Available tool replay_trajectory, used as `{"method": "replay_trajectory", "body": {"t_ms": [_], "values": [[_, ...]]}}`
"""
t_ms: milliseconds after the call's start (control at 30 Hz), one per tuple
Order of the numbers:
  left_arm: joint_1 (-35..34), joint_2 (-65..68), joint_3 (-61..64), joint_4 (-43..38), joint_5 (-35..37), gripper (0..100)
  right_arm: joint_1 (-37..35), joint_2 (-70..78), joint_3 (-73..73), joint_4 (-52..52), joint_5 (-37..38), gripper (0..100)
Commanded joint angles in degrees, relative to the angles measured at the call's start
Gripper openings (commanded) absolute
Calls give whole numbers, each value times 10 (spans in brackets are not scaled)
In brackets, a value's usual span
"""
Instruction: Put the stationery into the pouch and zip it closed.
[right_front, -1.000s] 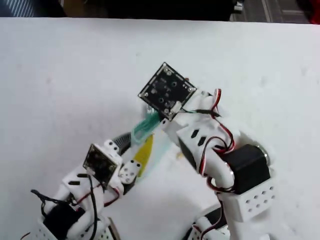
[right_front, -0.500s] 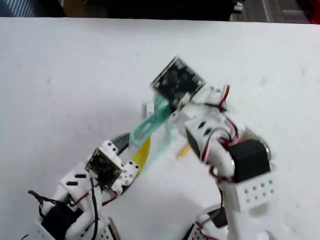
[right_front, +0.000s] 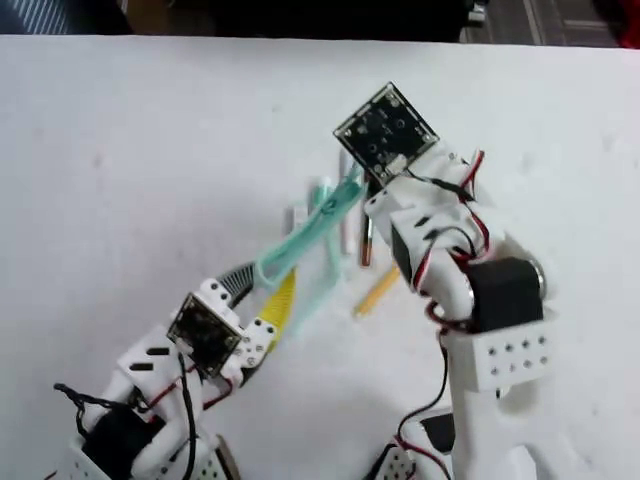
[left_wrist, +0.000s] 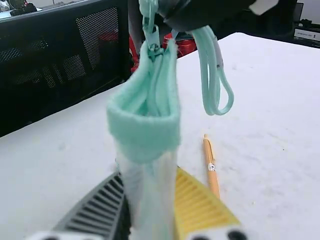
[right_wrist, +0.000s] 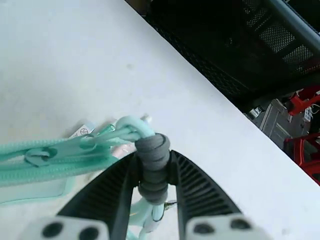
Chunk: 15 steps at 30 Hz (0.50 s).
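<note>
The mint-green and clear pouch (right_front: 300, 255) hangs stretched in the air between both grippers. My left gripper (right_front: 268, 300) is shut on its near end, the pouch (left_wrist: 145, 125) pinched between a grey finger and a yellow finger. My right gripper (right_front: 347, 190) is shut on the grey toggle (right_wrist: 152, 167) of the pouch's mint strap, just past the zipper pull (right_wrist: 40, 155). The strap loop (left_wrist: 216, 75) dangles below the right gripper. An orange pen (right_front: 378, 292) lies on the table beside the pouch, also in the left wrist view (left_wrist: 210, 165).
More stationery lies on the white table under the pouch's far end: a brown pen (right_front: 366, 240) and two white pieces (right_front: 298, 218) (right_front: 345, 230). The right arm's body (right_front: 490, 300) stands close to the orange pen. A black mesh panel (left_wrist: 60, 50) stands beyond the table edge.
The right gripper moved away from the left arm and toward the table's far side with the strap, stretching the pouch out. The pens beneath came into sight. The left gripper barely moved.
</note>
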<state>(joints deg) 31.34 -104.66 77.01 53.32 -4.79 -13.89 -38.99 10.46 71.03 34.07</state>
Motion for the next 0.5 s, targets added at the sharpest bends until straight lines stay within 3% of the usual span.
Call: {"method": "replay_trajectory", "body": {"t_ms": [0,467], "values": [[-11,0,-23,14,-7,23,17,29,-5,-23,0,16],[-12,0,-23,14,-7,23,55,59,-4,-30,-1,16]]}}
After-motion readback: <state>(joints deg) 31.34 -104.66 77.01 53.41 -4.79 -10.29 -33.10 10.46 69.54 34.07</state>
